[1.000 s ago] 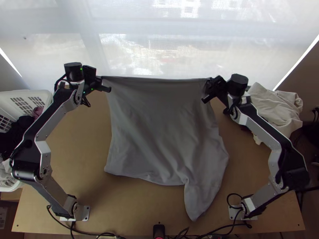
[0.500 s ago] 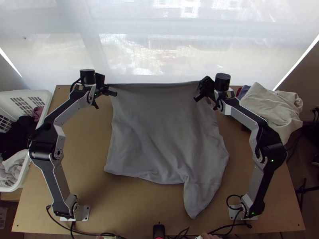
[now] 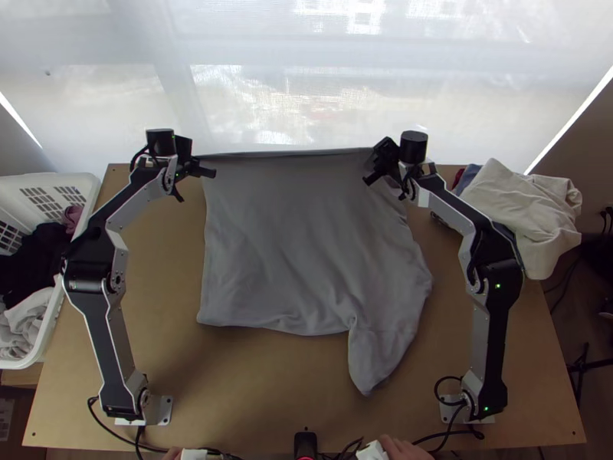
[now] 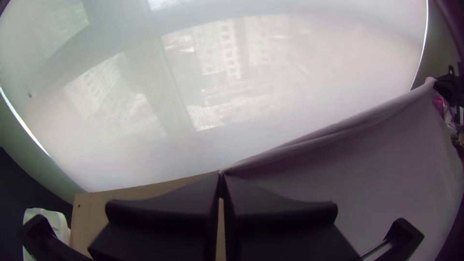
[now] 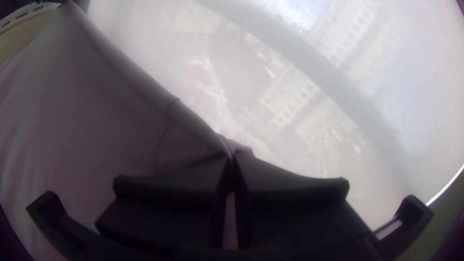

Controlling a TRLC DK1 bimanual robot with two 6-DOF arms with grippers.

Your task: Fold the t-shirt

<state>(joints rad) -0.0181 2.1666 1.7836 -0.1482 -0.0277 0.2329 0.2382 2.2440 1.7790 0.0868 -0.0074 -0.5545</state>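
Since half a second ago, both end effectors have slid a little farther from me and toward the basket side, drawing the t-shirt (image 3: 306, 245) with them; its near hem and trailing flap have moved away from the near edge of the surface (image 3: 165, 284).

I have the t-shirt on the middle of the surface, spread wide, with soft creases and a narrow flap hanging toward me at its near right. Its far edge is pulled taut between the two grips, with a thin folded-over band along it.

At the t-shirt's far left corner, my left end effector (image 3: 196, 160) is clenched on the cloth, its fingertips meeting where the edge begins. At the t-shirt's far right, my right end effector (image 3: 374, 159) also grasps the cloth: its tips are pressed together on it, and a small pucker pokes out beyond them.

Left of the t-shirt stands the white basket (image 3: 84, 182), with dark clothes (image 3: 34, 257) and paler ones inside. Right of the t-shirt, I see a crumpled cream cloth (image 3: 521, 207) near the surface's far corner. Beyond the t-shirt's far edge hangs a sheer blind (image 3: 268, 100).
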